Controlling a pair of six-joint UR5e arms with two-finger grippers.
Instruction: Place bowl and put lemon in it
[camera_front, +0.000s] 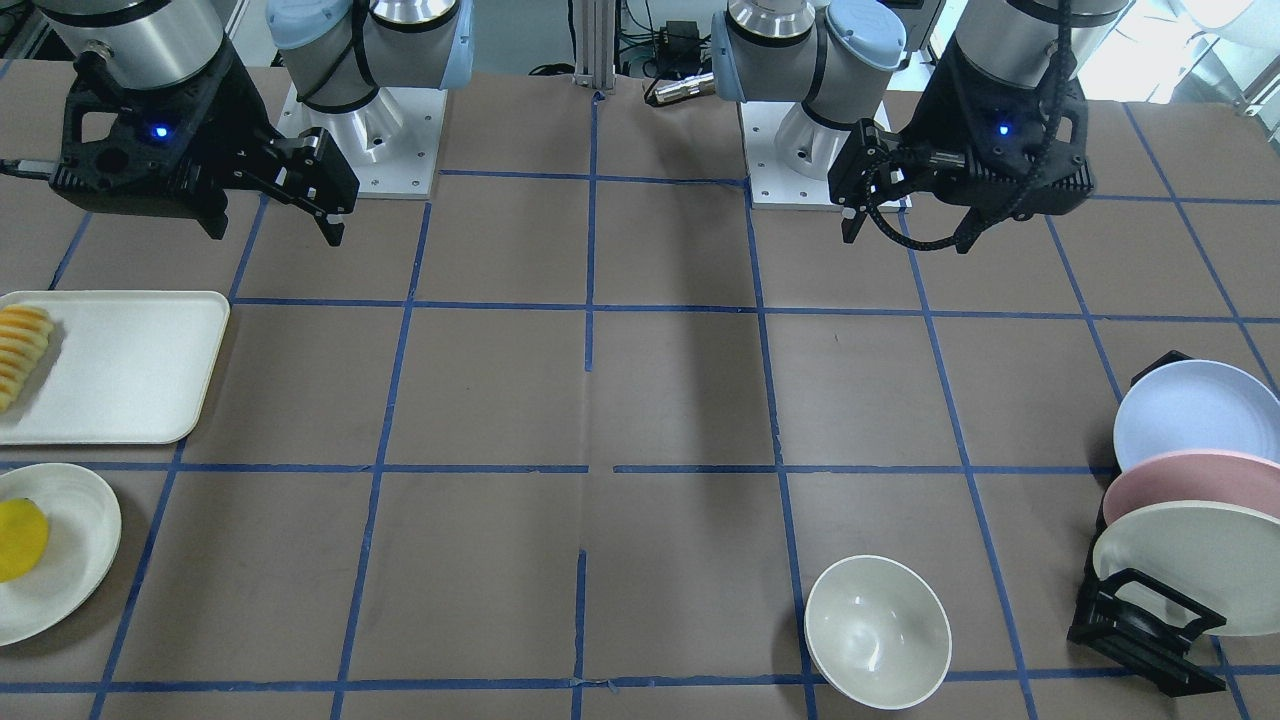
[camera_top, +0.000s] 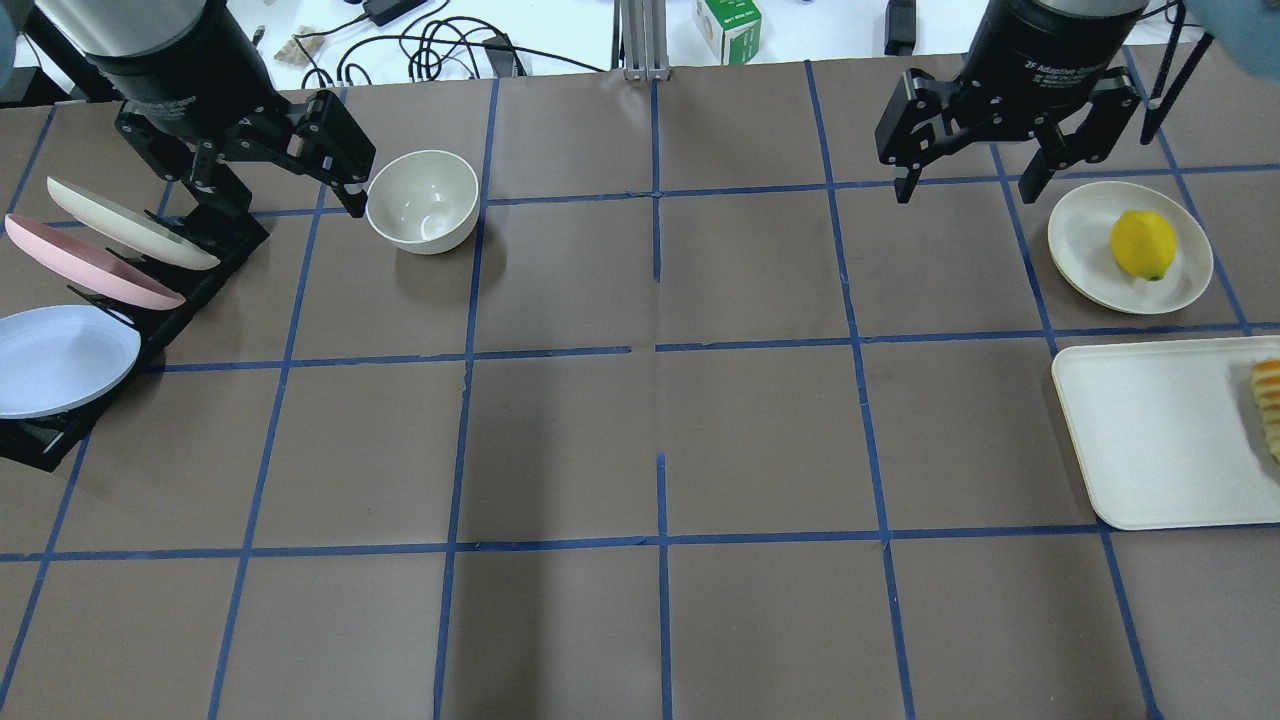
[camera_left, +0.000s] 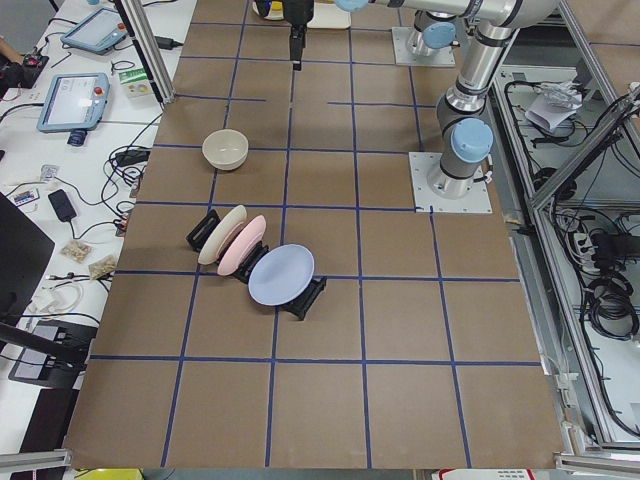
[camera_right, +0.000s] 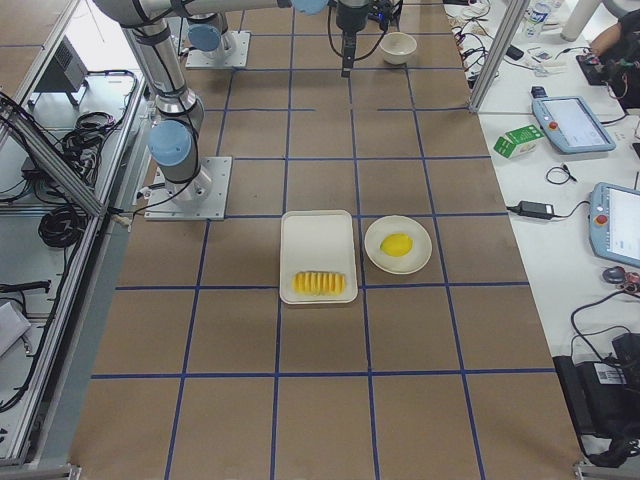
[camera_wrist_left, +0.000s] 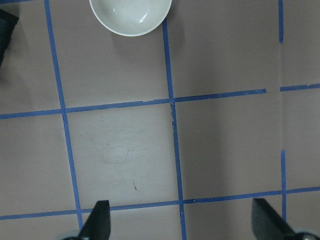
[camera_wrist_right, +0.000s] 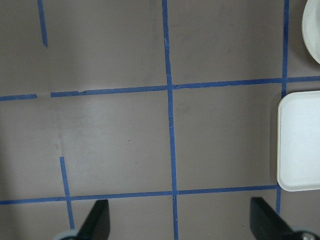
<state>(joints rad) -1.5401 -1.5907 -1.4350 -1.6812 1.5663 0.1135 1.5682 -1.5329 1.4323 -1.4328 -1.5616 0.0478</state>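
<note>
The cream-white bowl (camera_top: 422, 200) stands upright and empty on the table's far left part in the top view, at the near right in the front view (camera_front: 877, 632) and at the top edge of the left wrist view (camera_wrist_left: 131, 15). The yellow lemon (camera_top: 1143, 244) lies on a shallow cream plate (camera_top: 1085, 250) at the far right in the top view, at the near left in the front view (camera_front: 20, 540). My left gripper (camera_top: 280, 200) is open and empty, raised beside the bowl and apart from it (camera_wrist_left: 182, 222). My right gripper (camera_top: 965, 200) is open and empty, raised left of the lemon's plate (camera_wrist_right: 182, 220).
A black rack (camera_top: 210, 250) holds cream, pink and blue plates (camera_top: 60, 355) at the left edge. A cream tray (camera_top: 1150, 430) with sliced yellow-orange food (camera_top: 1268, 405) lies at the right edge, near the lemon's plate. Blue tape lines grid the brown table.
</note>
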